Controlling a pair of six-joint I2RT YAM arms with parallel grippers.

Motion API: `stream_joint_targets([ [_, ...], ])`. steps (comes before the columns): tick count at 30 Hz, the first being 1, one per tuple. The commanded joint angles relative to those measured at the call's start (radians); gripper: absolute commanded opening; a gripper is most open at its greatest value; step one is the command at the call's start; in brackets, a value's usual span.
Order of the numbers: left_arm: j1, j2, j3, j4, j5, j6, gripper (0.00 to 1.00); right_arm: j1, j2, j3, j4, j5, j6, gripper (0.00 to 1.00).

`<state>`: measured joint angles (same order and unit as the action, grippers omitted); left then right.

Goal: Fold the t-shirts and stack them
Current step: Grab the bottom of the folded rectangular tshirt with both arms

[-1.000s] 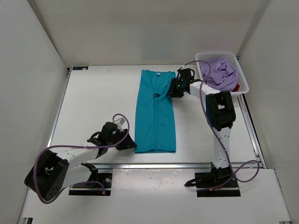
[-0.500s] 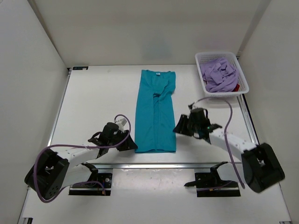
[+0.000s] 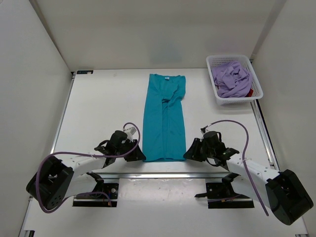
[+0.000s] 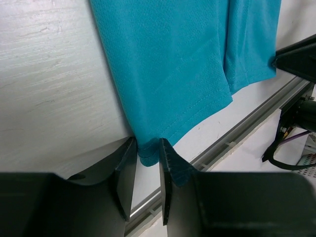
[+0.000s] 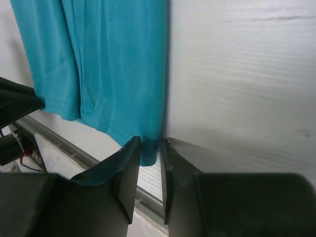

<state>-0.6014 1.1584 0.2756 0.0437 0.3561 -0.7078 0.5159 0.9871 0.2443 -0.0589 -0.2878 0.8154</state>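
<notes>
The teal t-shirt point(image 3: 165, 118) lies as a long narrow folded strip down the middle of the table, collar at the far end. My left gripper point(image 3: 139, 155) sits at its near left corner, my right gripper point(image 3: 190, 152) at its near right corner. In the left wrist view the teal hem corner point(image 4: 148, 157) lies between the jaws of the left gripper point(image 4: 146, 140), which stand narrowly apart. The right gripper point(image 5: 151, 139) likewise straddles the other hem corner point(image 5: 149, 153), with a small gap showing. The lavender t-shirt point(image 3: 232, 79) is bunched in the basket, and a sliver of the dark red t-shirt point(image 3: 250, 92) shows under it.
The white mesh basket point(image 3: 256, 91) stands at the far right corner of the table. A metal rail point(image 3: 163, 174) runs along the table's near edge, just on the near side of both grippers. White walls enclose the table on three sides.
The right arm has swung from the shirt's far right end, near the basket, down to its near right corner. Both grippers' jaws have narrowed. The left gripper has stayed at its corner.
</notes>
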Motion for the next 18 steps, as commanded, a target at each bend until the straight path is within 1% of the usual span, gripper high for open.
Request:
stream_joint_targets([
  [1,-0.012,0.014,-0.01,-0.028,0.004,0.001,0.33,0.032,-0.007,0.003,0.019,-0.013,0.04,0.21],
  [2,-0.012,0.015,-0.013,-0.025,0.017,0.001,0.29,0.026,-0.002,-0.002,0.033,-0.019,0.034,0.14],
  [4,-0.017,0.023,-0.012,-0.015,0.014,-0.007,0.24,0.027,0.002,-0.007,0.042,-0.042,0.042,0.1],
  [5,-0.017,0.018,-0.012,-0.019,0.021,-0.009,0.22,0.033,0.002,-0.002,0.042,-0.047,0.047,0.06],
  [6,-0.017,0.021,-0.016,-0.021,0.012,-0.012,0.17,0.047,0.004,-0.002,0.033,-0.041,0.047,0.02],
  [7,-0.02,0.005,-0.021,-0.025,0.018,-0.01,0.14,0.058,-0.002,0.013,0.021,-0.036,0.044,0.0],
  [8,-0.009,-0.02,-0.03,-0.025,0.039,-0.021,0.09,0.078,-0.013,0.016,-0.011,-0.018,0.057,0.0],
  [11,-0.001,-0.097,-0.047,-0.093,0.046,-0.032,0.02,0.133,-0.096,0.038,-0.116,0.036,0.085,0.0],
  [12,-0.014,-0.15,-0.05,-0.141,0.049,-0.041,0.0,0.163,-0.132,0.038,-0.151,0.053,0.097,0.0],
  [14,0.003,-0.26,-0.055,-0.221,0.067,-0.054,0.0,0.203,-0.183,0.043,-0.194,0.056,0.132,0.0],
  [16,0.014,-0.328,-0.044,-0.252,0.076,-0.065,0.0,0.197,-0.214,0.072,-0.229,0.058,0.127,0.0],
  [18,0.035,-0.341,-0.01,-0.239,0.087,-0.088,0.0,0.139,-0.206,0.11,-0.22,0.05,0.079,0.0],
])
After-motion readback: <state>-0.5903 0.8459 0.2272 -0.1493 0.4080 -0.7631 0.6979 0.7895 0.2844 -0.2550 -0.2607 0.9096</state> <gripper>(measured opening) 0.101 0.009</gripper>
